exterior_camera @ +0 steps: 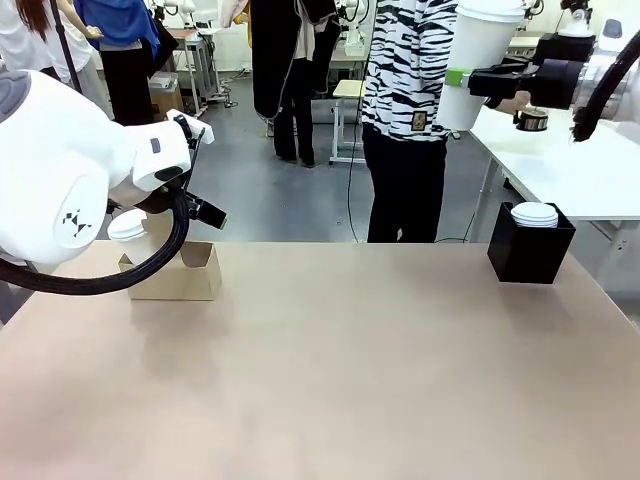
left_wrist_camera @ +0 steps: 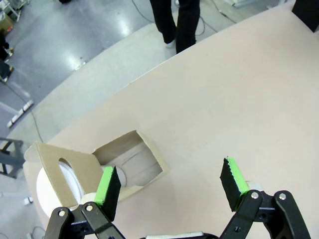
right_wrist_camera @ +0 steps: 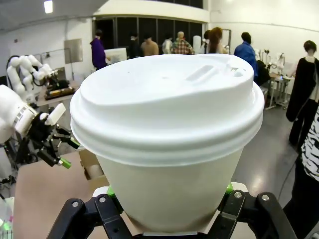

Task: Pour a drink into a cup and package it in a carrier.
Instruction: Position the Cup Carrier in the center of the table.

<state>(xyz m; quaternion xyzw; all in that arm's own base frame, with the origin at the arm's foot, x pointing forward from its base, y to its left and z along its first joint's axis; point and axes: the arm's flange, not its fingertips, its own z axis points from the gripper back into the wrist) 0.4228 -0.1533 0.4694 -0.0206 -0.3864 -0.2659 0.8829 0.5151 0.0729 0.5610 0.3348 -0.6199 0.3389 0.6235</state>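
White lidded cup [exterior_camera: 478,70] is clamped in the right jaws, held high at one o'clock in the front view. Left jaws stand wide apart, gripping nothing, above the cardboard carrier [exterior_camera: 190,275] at nine o'clock on the desk [exterior_camera: 350,380].

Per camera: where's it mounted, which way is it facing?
Front: fixed between the arms, faces across the table to the person; left arm at left, right tool holding the cup high right.
Left wrist: above the table, looks down past the open left tool at the carrier.
Right wrist: looks along its tool at the lidded cup.
Shared: front and left wrist both show the carrier.
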